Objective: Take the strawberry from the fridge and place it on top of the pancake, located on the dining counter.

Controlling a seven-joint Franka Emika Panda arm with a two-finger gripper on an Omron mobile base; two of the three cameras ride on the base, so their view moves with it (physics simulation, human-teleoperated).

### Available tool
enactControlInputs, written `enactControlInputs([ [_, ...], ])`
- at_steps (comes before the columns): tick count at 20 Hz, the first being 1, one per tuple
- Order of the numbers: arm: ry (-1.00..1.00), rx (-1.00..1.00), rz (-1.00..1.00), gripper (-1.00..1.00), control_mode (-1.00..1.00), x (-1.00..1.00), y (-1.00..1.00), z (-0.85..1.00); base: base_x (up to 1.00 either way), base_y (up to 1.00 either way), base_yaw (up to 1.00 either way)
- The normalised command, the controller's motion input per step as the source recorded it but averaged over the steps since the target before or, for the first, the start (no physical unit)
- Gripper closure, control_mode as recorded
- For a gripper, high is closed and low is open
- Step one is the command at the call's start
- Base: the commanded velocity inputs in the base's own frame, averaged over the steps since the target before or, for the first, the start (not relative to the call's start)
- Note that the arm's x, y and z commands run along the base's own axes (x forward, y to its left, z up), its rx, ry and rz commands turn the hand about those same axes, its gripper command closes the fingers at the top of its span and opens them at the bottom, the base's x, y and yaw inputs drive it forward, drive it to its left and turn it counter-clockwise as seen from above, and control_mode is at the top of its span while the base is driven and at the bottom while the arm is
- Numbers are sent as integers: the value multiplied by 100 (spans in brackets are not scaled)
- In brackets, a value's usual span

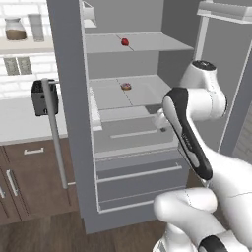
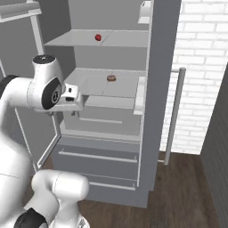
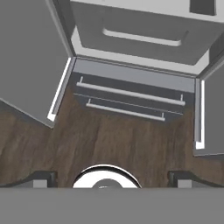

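Note:
The grey fridge [image 1: 69, 98] stands with both doors open. On its upper shelf rests the tiny red strawberry [image 1: 125, 42], also seen as a red dot [image 2: 98, 37] from the right base. My gripper [image 1: 162, 128] hangs in front of the lower shelves, pointing down, well below the strawberry and to its right. From the right base the gripper [image 2: 75, 113] sits left of the shelves. In the hand view the fingertips [image 3: 41, 178] stand wide apart, open, with nothing between them, above the fridge's bottom drawers [image 3: 131, 94]. The pancake and dining counter are out of view.
A brownish-pink doughnut [image 1: 126, 86] lies on the middle shelf. The left door's long bar handle [image 1: 54, 133] stands before a white counter with a dark appliance [image 1: 38, 97] and brown cabinets [image 1: 29, 177]. The right door [image 2: 162, 67] borders a white brick wall [image 2: 200, 67].

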Motion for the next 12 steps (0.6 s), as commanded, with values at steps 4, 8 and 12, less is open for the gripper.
enactControlInputs([
  [4, 0, 0, -17, -100, -100, -78, -16, 0, 0, 0, 0],
  [8, -1, 0, -19, -100, -100, -64, -17, -13, 0, 0, 0],
  [12, 0, 0, -4, -100, -100, -19, -2, -1, 0, 0, 0],
])
